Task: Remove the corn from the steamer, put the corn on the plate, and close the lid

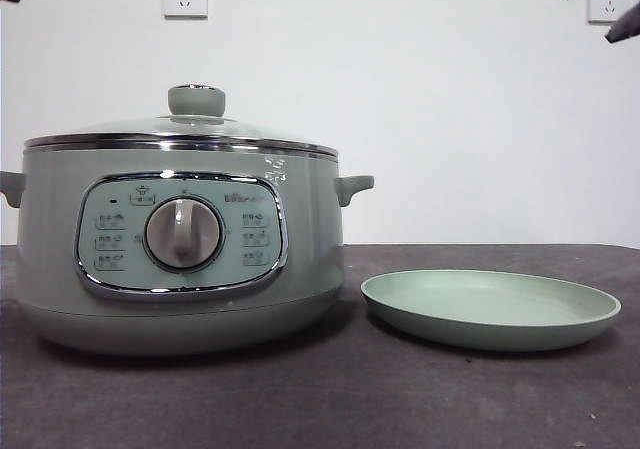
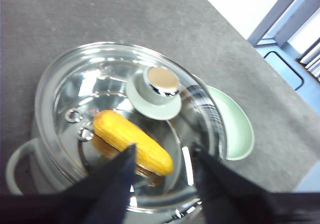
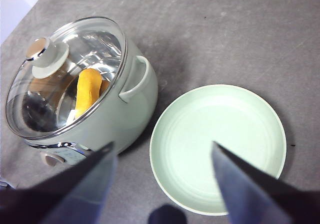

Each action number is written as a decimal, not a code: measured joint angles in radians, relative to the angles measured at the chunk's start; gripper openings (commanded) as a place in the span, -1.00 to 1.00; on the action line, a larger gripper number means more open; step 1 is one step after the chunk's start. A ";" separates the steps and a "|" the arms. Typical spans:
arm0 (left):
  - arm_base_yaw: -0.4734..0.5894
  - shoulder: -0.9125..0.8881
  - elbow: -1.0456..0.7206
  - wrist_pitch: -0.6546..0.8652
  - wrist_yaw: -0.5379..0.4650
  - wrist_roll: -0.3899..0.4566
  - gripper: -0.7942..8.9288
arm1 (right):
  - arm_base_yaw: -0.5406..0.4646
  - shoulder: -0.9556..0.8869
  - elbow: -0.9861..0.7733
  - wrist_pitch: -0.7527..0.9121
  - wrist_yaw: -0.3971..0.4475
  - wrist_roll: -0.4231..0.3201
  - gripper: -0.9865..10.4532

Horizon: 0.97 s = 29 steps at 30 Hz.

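Steamer (image 1: pixel 180 239) control panel (image 1: pixel 181 233): small white brand mark right of and above the dial (image 1: pixel 184 233), too blurred to read. Button captions either side of the dial: tiny characters, illegible. White marks on the steamer wall above the panel: unreadable. No other text but a tiny brand mark on the wall sockets.

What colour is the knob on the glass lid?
Pale green knob with a shiny silver cap, clearest in the left wrist view.
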 measured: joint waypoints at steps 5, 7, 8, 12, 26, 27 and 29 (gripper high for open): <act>-0.066 0.062 0.026 0.037 -0.068 -0.027 -0.03 | 0.000 0.001 0.000 0.000 0.000 0.010 -0.16; -0.110 0.101 0.068 0.038 -0.120 -0.032 0.01 | 0.006 0.001 0.000 0.000 0.001 0.014 -0.16; -0.130 0.119 0.088 0.039 -0.145 -0.033 0.01 | 0.006 0.001 0.000 0.000 0.000 0.017 -0.16; -0.218 0.208 0.179 0.037 -0.248 -0.033 0.00 | 0.008 0.001 0.000 0.000 0.000 0.025 -0.16; -0.433 0.542 0.340 0.029 -0.484 -0.014 0.00 | 0.019 0.001 0.000 -0.005 0.003 0.033 -0.16; -0.436 0.555 0.340 0.029 -0.488 -0.014 0.00 | 0.019 0.001 0.000 -0.008 0.003 0.033 -0.16; -0.446 0.580 0.340 0.029 -0.521 -0.012 0.00 | 0.019 0.001 0.000 -0.018 0.003 0.033 -0.16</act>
